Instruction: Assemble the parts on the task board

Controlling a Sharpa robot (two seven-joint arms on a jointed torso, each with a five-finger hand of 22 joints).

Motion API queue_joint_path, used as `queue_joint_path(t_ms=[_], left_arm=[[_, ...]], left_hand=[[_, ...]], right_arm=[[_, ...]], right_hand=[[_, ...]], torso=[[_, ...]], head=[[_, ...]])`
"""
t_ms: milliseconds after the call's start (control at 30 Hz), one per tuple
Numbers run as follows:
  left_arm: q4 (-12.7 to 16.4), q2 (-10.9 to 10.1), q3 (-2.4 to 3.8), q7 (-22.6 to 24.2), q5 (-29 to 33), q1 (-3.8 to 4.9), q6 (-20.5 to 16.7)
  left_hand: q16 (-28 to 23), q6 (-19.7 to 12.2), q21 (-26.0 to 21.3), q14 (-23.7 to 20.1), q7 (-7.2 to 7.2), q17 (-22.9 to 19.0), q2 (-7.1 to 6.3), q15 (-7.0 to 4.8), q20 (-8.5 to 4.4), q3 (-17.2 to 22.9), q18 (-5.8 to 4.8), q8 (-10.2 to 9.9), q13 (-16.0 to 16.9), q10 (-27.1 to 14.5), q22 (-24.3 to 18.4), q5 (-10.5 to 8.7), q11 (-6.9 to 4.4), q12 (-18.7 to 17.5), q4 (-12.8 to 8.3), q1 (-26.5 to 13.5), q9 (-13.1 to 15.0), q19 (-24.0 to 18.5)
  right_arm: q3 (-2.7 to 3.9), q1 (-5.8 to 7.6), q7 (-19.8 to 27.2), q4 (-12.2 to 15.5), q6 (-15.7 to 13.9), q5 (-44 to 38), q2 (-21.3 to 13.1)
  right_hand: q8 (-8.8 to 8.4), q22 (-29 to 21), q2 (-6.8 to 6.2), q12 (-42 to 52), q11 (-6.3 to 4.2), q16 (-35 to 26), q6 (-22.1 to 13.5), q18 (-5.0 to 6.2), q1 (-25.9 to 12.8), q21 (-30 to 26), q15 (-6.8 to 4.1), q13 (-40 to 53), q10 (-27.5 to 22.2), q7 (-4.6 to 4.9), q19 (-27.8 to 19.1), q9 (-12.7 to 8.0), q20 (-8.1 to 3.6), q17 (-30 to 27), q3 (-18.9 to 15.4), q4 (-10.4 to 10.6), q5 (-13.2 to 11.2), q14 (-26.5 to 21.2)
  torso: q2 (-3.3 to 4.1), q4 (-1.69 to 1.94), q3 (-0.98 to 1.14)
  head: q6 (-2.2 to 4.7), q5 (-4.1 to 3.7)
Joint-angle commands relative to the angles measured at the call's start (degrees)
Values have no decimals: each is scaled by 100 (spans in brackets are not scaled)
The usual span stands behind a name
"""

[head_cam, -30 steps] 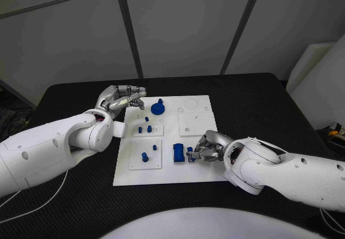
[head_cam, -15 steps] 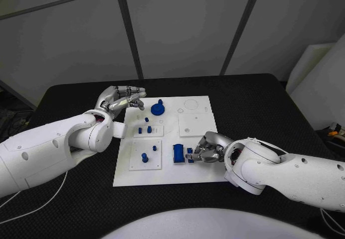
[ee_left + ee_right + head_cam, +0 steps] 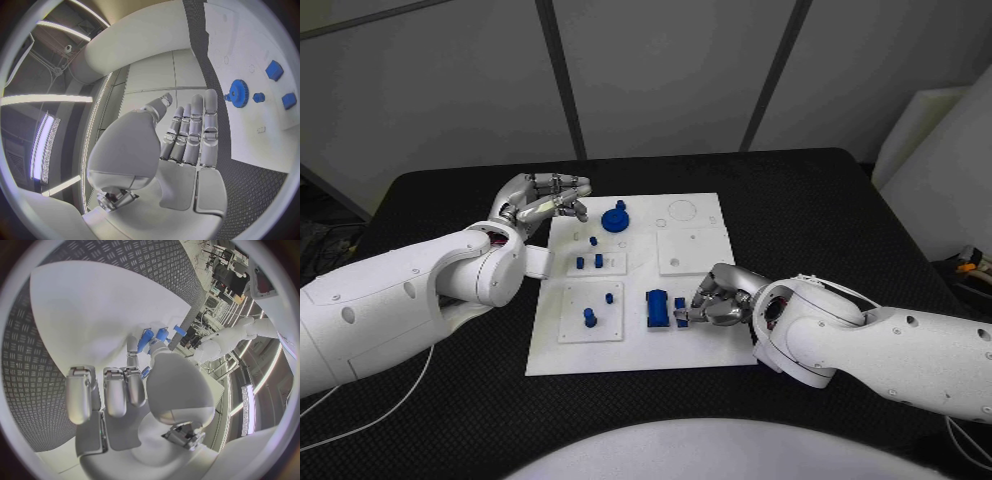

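Note:
The white task board (image 3: 697, 345) lies in the middle of the black table. On it a blue gear (image 3: 617, 214) stands at the far side, with a tall blue block (image 3: 656, 308) nearer the front. My right hand (image 3: 714, 302) hovers over the board just right of that block. Its thumb and a fingertip (image 3: 133, 347) pinch a small blue part (image 3: 681, 303), also seen at the fingertips in the right wrist view (image 3: 148, 339). My left hand (image 3: 542, 196) hovers at the board's far left corner, fingers straight, holding nothing. The left wrist view shows the gear (image 3: 239, 92) beyond its fingers.
Several small blue pegs (image 3: 590, 261) stand in a raised white square left of centre. Two more pegs (image 3: 590, 318) stand in the square in front of it. Another white square (image 3: 689, 250) sits on the board's right half. Black table (image 3: 805, 200) surrounds the board.
My right hand has crept slightly away from the blue block with the small part at its fingertips. The left hand has stayed put.

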Motion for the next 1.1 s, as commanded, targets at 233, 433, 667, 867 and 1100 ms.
queue_joint_path(t_ms=[233, 433, 667, 867, 1100], left_arm=[[-6, 18, 4, 39, -1, 8, 5], [-3, 13, 4, 37, -1, 8, 3], [-1, 4, 4, 34, -1, 8, 5], [-14, -7, 4, 37, -1, 8, 5], [-102, 5, 4, 163, 143, 6, 41]], left_hand=[[30, -55, -17, -31, 8, -10, 69, 11, 13, -3, -66, 35, -11, -49, -10, 5, -1, 36, -19, 8, -7, 36], [30, -55, -17, -31, 8, -10, 69, 11, 13, -3, -66, 35, -11, -49, -10, 5, -1, 36, -19, 8, -7, 36], [30, -55, -17, -31, 8, -10, 69, 11, 13, -3, -66, 35, -11, -49, -10, 5, -1, 36, -19, 8, -7, 36], [30, -55, -17, -31, 8, -10, 69, 11, 13, -3, -66, 35, -11, -49, -10, 5, -1, 36, -19, 8, -7, 36], [35, -54, -16, -29, 6, -14, 91, 11, 13, 7, -66, 50, -15, -52, -11, 7, -2, 55, -21, 15, -6, 38]], right_arm=[[-5, 2, 349, -247, 70, -55, 99], [-5, 2, 450, -334, 16, -55, 117], [-5, 1, 694, -228, -214, 105, 23], [-4, 4, 1786, -204, -745, 1279, -213], [2, 121, 3722, -909, -864, 3338, -224]], right_hand=[[72, 1269, 88, 32, -44, -23, -25, -17, 124, -6, -40, 1333, 437, -11, 457, 26, -28, 1350, -118, -27, -239, 559], [109, 1280, 137, 43, -49, -15, -10, -20, 116, 2, -44, 1339, 443, -18, 463, 49, -31, 1361, -245, 21, -467, 561], [115, 1268, 150, 26, -47, -27, -21, -16, 89, -9, -43, 1331, 436, -13, 456, 54, -32, 1346, -304, 57, -497, 558], [-102, 914, 143, -457, 96, -240, -458, 84, 174, -320, 61, 1109, 195, 164, 244, -29, 32, 1089, -459, 78, -346, 490], [-301, -1094, 278, -2950, 301, -1848, -905, 586, 662, -2304, 239, -173, -1250, 382, -994, -106, 214, -521, -549, -21, -22, -98]], torso=[[7, 6, 2], [4, 5, 2], [4, -8, 9], [-25, -8, -10], [-124, -27, -46]], head=[[-3, 16], [-19, 26], [-5, 24], [55, -15], [186, -5]])
